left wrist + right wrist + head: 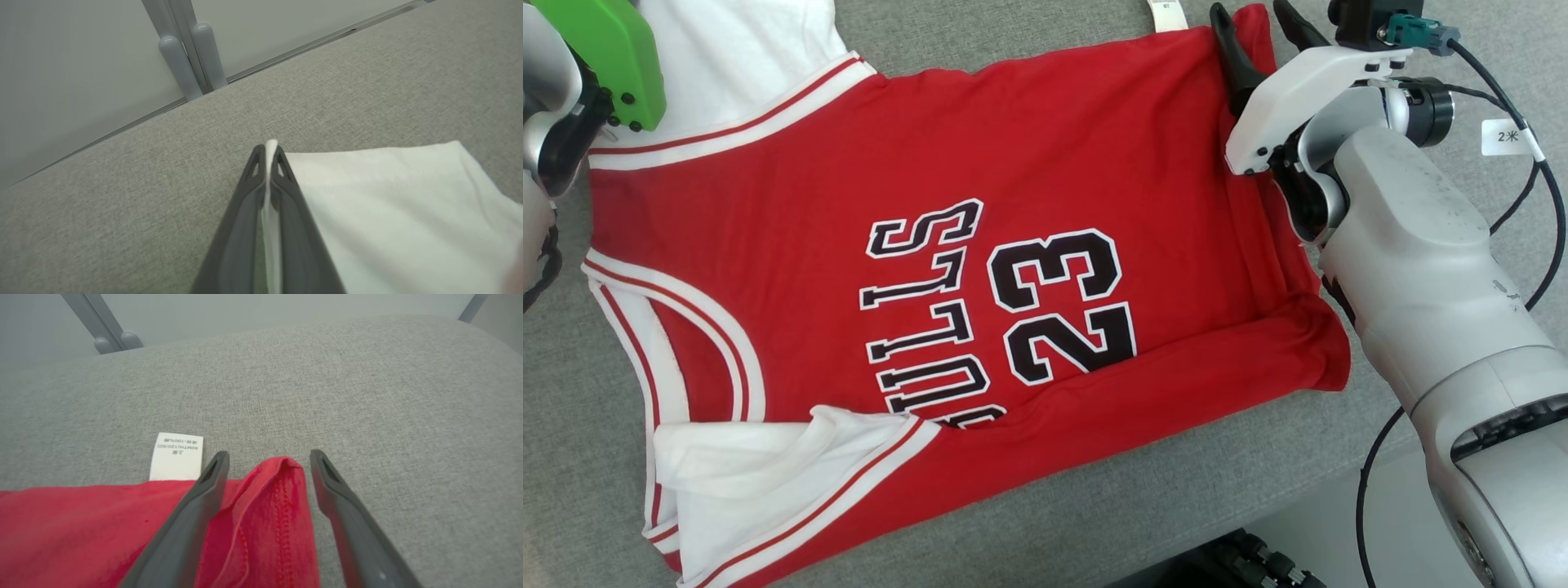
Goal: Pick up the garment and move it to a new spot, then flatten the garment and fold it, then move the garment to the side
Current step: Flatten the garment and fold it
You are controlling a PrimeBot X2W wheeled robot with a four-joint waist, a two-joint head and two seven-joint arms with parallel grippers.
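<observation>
Grey padded surface [1094,506] carries the red jersey [1045,147], spread face up, near edge folded over; white care label [176,456] protrudes at the far hem; left gripper [267,155] clamped on the jersey's white fabric; right gripper [268,456] low, fingers spread astride the raised hem corner, gripping nothing.

Head camera: up high, looks down on jersey [980,163], quite near. Left wrist camera: low over grey worktop [122,212], very near, looks along left tool [269,148] toward pale wall [73,61]. Right wrist camera: low too, looks along right tool [267,457] across worktop to far wall. Head and right wrist views share jersey's red corner and white label [176,456]. Head and left wrist views share jersey's white part.
</observation>
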